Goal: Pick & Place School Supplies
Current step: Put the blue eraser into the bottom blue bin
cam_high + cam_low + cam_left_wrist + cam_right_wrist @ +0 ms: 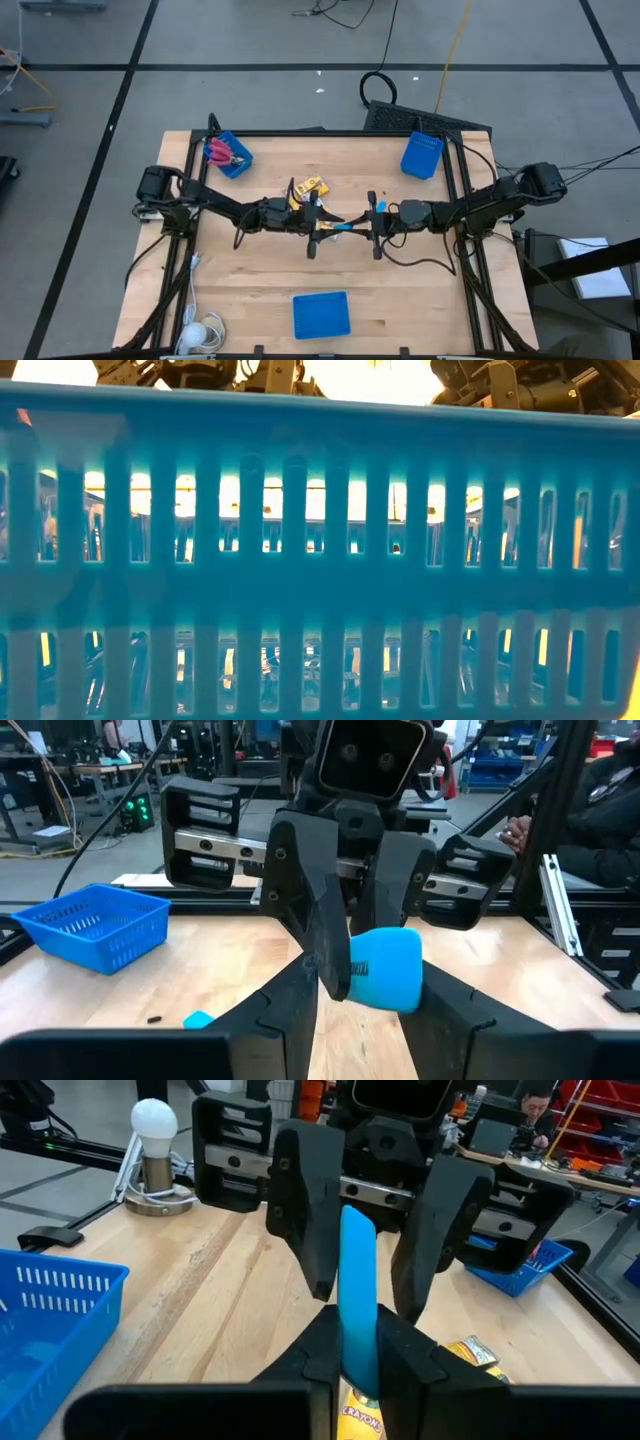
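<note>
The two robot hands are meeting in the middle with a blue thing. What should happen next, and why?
Probably the left gripper should close its fingers on the light-blue piece. The right gripper is pinching that piece, and the left gripper's open fingers stand on either side of it without gripping, so this looks like a handover.

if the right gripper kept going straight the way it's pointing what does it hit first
Most likely the left gripper, facing it head-on; the right gripper is shut on the light-blue piece, which already reaches between the left's open fingers.

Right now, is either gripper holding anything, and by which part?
Right gripper pinches the light-blue piece by one end; open left gripper straddles the other end.
</note>
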Controlling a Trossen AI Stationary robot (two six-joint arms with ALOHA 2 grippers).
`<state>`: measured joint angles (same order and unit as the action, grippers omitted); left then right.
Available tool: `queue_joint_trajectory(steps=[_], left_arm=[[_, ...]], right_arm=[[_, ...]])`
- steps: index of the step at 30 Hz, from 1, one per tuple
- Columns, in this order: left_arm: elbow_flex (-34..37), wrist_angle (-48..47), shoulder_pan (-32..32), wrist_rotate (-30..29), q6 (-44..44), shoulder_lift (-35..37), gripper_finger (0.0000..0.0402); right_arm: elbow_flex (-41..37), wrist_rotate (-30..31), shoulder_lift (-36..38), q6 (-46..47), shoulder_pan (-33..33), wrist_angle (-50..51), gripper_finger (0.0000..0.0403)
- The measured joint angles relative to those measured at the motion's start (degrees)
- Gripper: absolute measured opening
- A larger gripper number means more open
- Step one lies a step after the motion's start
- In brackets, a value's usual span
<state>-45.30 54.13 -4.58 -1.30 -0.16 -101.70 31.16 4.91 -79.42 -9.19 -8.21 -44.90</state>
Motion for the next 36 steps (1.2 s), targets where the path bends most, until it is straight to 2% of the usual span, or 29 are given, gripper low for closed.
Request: queue_joint_trajectory(steps=[12,15,20,27,32,36], left_arm=[[0.0,0.5,0.18,2.6,1.22,0.25,0.013],[0.0,0.72,0.07,2.67,1.38,0.25,0.0109],[0.0,0.6,0.18,2.78,1.29,0.3,0.0032],[0.0,-0.78,-0.01,2.65,-1.52,1.48,0.0041],[-0.01,-6.19,-3.81,-1.14,-1.48,8.06,0.0034],[-0.02,-14.81,-9.24,-7.88,-1.64,14.52,0.0033]], right_arm=[[0.02,-0.28,0.04,-0.03,-0.04,0.67,0.0028],[0.02,-0.24,0.04,-0.04,-0.02,0.59,0.0029],[0.02,-0.02,0.04,-0.02,-0.02,0.6,0.0031],[0.01,0.06,0.48,0.44,-0.02,0.84,0.005],[-0.05,-0.31,4.31,4.77,-0.17,5.9,0.008],[-0.03,-0.39,9.35,11.23,-0.88,11.37,0.0095]])
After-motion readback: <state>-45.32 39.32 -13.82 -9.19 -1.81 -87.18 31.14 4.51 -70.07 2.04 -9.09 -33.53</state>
